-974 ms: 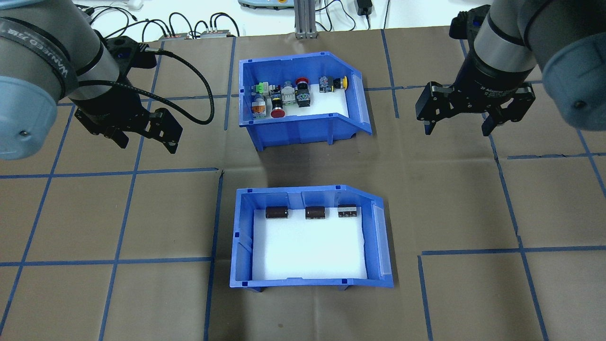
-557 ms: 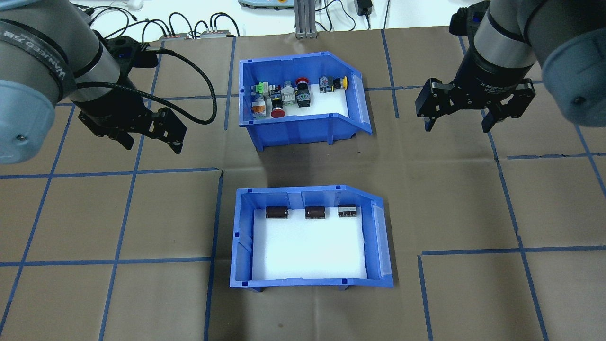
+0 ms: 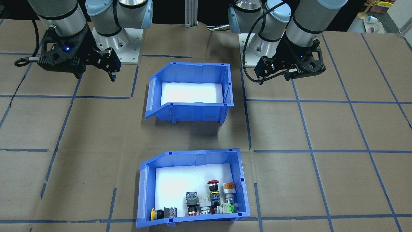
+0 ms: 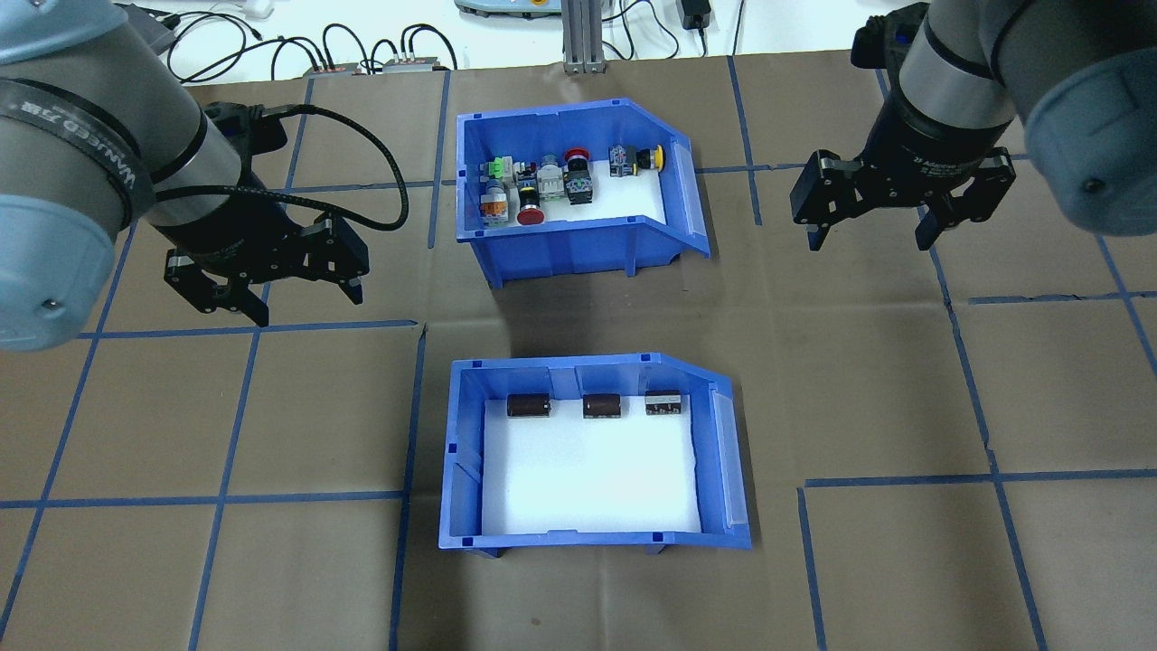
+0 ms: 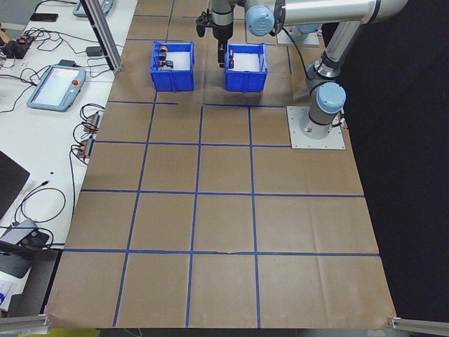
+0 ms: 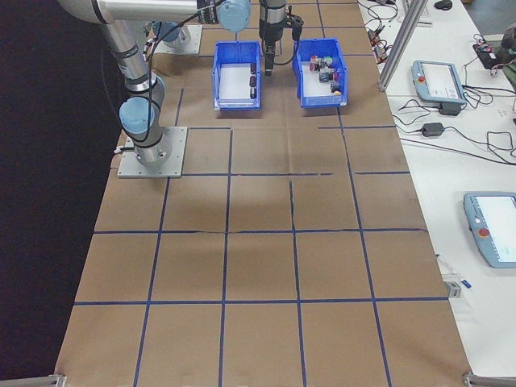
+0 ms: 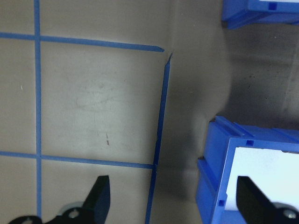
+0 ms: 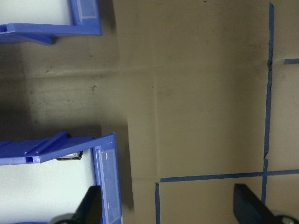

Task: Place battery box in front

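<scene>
Nearest the robot's edge of the worktop [image 4: 904, 579] sits the battery box [image 4: 461, 470], a blue bin with a white foam floor and its sloped cut-away end turned toward the robot's right. Three small dark cylinders [image 4: 528, 406] lie in a row along its far wall, apart from one another. The box stands on the brown paper cover, roughly midway along the worktop's length, and no tool touches it.

Farther out, toward the operators' edge, stands the second blue bin [image 4: 578, 249], clear of the first with a strip of bare paper between them. Its push-button switches [image 4: 531, 213], red, orange, green and yellow among them, cluster along its far wall and left end.

The left tool [image 4: 267, 291] hangs above the paper to the left of the gap between the two bins, fingers spread and holding nothing; its wrist view shows the near bin's left corner beside one fingertip. The right tool [image 4: 872, 228] hovers to the right of the switch bin, level with it and well apart, fingers also spread and empty.

Beyond the paper's far edge, cables [image 4: 362, 45] and small devices lie on a white surface.
</scene>
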